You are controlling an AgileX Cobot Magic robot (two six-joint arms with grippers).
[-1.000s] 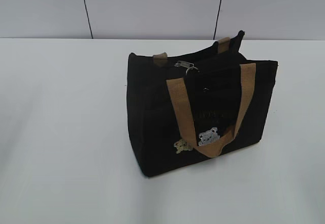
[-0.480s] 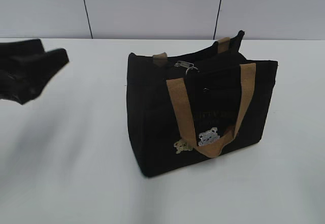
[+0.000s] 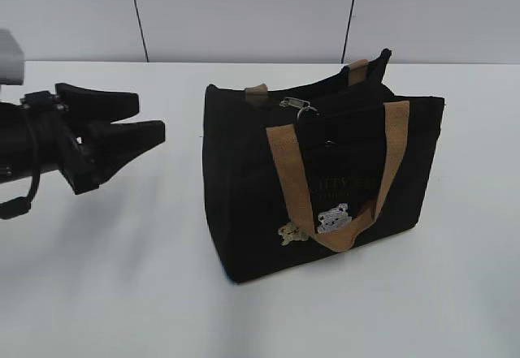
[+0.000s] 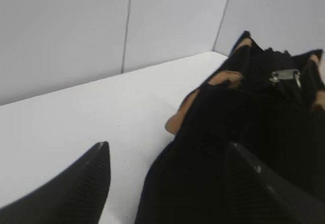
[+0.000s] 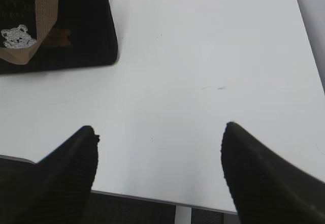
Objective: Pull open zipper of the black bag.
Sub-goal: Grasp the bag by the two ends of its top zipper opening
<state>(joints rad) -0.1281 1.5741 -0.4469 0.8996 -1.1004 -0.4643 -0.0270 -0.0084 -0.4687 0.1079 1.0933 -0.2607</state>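
The black bag (image 3: 244,187) stands upright on the white table (image 3: 114,293), with tan handles (image 3: 288,175) and a small silvery bear patch (image 3: 333,218). Its zipper (image 3: 296,105), a silver tab with a ring, lies on top near the left end, also seen as a zipper pull (image 4: 285,75) in the left wrist view. My left gripper (image 3: 151,116) hovers open to the left of the bag, a short gap away, with nothing between its fingers. My right gripper (image 5: 158,132) is open over bare table near the front edge, the bag (image 5: 76,36) off to its upper left.
A grey panelled wall (image 3: 244,13) runs behind the table. The table's front edge (image 5: 152,198) lies just under the right gripper. White tabletop spreads left and right of the bag.
The left arm has come in from the left edge and moved right toward the bag. The bag has not moved.
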